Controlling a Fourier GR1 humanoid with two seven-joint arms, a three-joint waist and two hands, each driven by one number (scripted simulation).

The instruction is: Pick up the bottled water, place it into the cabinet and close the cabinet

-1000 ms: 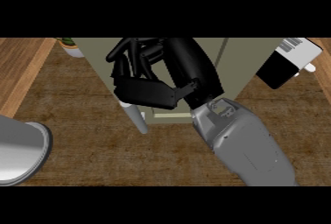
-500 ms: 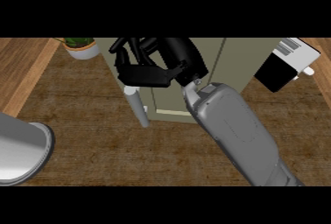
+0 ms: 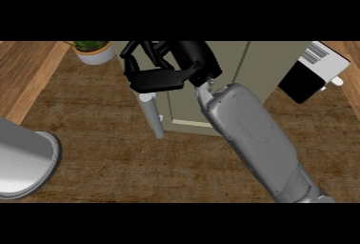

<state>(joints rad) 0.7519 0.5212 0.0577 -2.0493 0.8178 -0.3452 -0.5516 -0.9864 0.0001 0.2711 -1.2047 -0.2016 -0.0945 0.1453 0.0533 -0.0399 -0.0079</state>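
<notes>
Fingers (image 3: 144,55) of right hand (image 3: 160,78) curled, no bottled water in them, at cabinet (image 3: 232,81) 12 o'clock; closing step, next: push door shut.

right hand (image 3: 163,71) moved farther over cabinet (image 3: 232,81).

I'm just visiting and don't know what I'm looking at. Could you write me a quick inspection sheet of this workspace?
Surface: brown wood-grain counter.
Job's things: olive cabinet at the far edge; bottled water not identifiable.
Clutter: potted plant top left; black-and-white appliance top right; grey cylinder at left edge.
Hands: right hand at the cabinet's handle, fingers curled; no bottle in them. Left hand nothing seen.
Cables: nothing seen.
Surroundings: lighter wood strip at left.
</notes>
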